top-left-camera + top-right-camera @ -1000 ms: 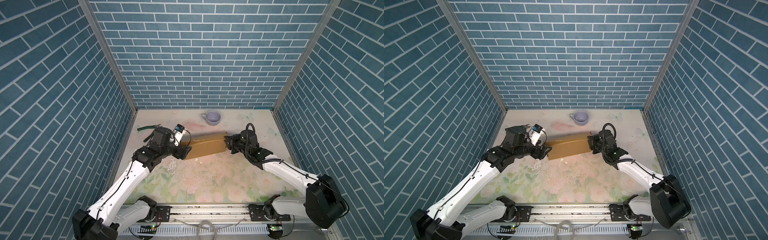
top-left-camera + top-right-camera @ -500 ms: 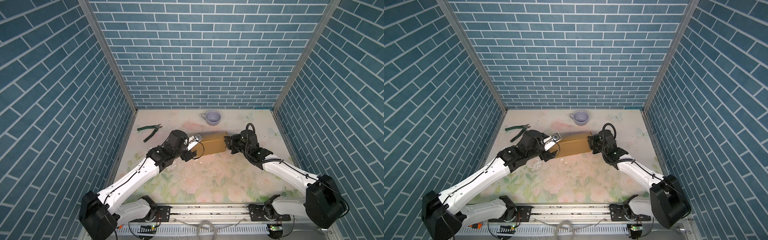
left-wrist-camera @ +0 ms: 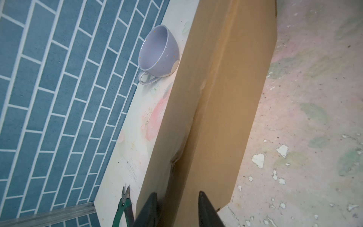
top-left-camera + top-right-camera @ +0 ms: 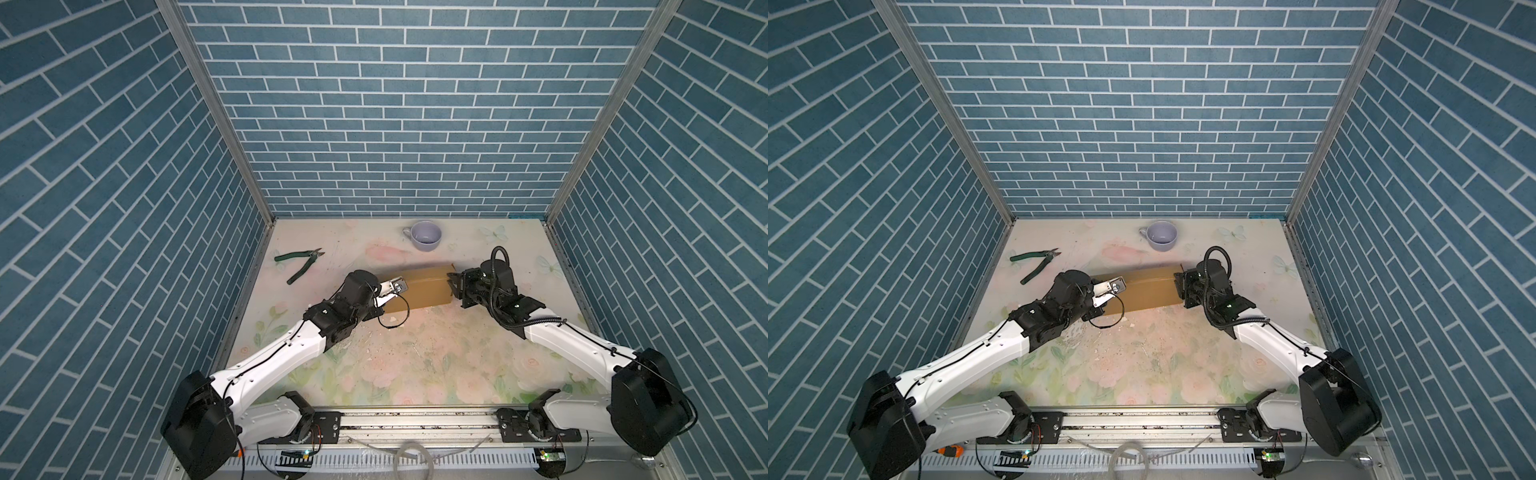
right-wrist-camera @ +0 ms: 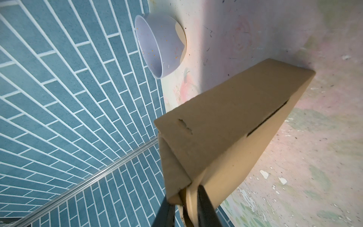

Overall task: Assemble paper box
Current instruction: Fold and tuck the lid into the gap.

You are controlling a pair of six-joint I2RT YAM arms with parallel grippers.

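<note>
The paper box (image 4: pixel 428 286) (image 4: pixel 1148 291) is a brown cardboard box lying across the rear middle of the table, folded shut with a crease along its top. My left gripper (image 4: pixel 394 296) (image 4: pixel 1111 294) is at its left end. In the left wrist view the two dark fingers (image 3: pixel 203 198) straddle the box (image 3: pixel 225 98) at the crease, jaws narrowed with cardboard between them (image 3: pixel 176 193). My right gripper (image 4: pixel 451 284) (image 4: pixel 1177 282) is shut on the folded flaps at the box's right end (image 5: pixel 235 118), pinching them (image 5: pixel 184 194).
A lilac cup (image 4: pixel 426 235) (image 4: pixel 1162 236) stands upright behind the box near the back wall. Green-handled pliers (image 4: pixel 301 264) (image 4: pixel 1038 266) lie at the rear left. Blue tiled walls close in three sides, and the floral table surface is flaked and scuffed in front of the box.
My left arm swung rightward along the box to its left end, uncovering the pliers, and its jaws narrowed onto the cardboard. The right gripper kept its hold in place.
</note>
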